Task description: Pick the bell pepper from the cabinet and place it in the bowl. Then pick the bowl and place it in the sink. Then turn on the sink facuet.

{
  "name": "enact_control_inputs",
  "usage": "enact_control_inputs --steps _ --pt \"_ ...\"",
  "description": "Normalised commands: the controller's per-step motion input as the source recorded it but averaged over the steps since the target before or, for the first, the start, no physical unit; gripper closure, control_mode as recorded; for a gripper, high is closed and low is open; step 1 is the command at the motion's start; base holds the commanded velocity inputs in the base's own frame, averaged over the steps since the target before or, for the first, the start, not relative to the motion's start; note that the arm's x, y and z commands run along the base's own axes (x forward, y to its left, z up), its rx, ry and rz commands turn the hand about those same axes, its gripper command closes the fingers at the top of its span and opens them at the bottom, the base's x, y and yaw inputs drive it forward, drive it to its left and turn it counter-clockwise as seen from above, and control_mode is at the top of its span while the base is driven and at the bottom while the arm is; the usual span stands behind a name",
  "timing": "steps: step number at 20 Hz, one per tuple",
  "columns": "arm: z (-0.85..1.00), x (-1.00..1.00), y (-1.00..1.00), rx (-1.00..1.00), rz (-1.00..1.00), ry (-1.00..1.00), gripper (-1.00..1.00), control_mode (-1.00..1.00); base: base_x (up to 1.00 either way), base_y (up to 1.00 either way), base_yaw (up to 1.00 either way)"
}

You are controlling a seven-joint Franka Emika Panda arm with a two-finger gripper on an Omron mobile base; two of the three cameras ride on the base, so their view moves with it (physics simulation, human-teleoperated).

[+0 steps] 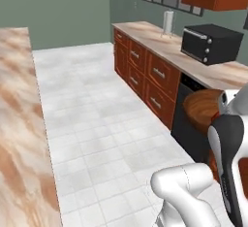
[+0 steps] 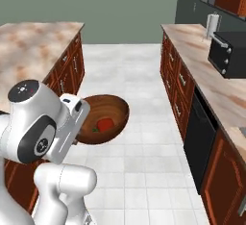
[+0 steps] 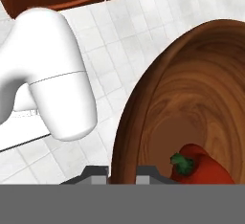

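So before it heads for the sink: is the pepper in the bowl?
In. The bell pepper lies inside the bowl, which the claw carries above the floor.

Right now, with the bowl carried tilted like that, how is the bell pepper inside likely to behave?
The bell pepper is rounded and lies loose low in the tilted bowl, so it will probably roll toward the lower wall if the tilt grows. The bowl's smooth wood-like surface likely gives little grip. The gripper pinches only the rim, so the bowl itself may pivot.
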Motion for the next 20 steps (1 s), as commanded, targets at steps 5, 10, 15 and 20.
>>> enact_control_inputs --steps 5,10,15,20 --pt "0.0 0.0 0.0 0.0 0.0 0.0 1.0 1.0 0.0 -0.39 -0.67" --pt "0.0 0.0 0.0 0.0 0.0 0.0 1.0 1.0 0.0 -0.35 -0.84" --pt "0.0 0.0 0.0 0.0 0.0 0.0 1.0 1.0 0.02 -0.26 -0.85" --pt "0.0 0.0 0.0 0.0 0.0 0.0 1.0 1.0 0.3 -0.11 -0.78"
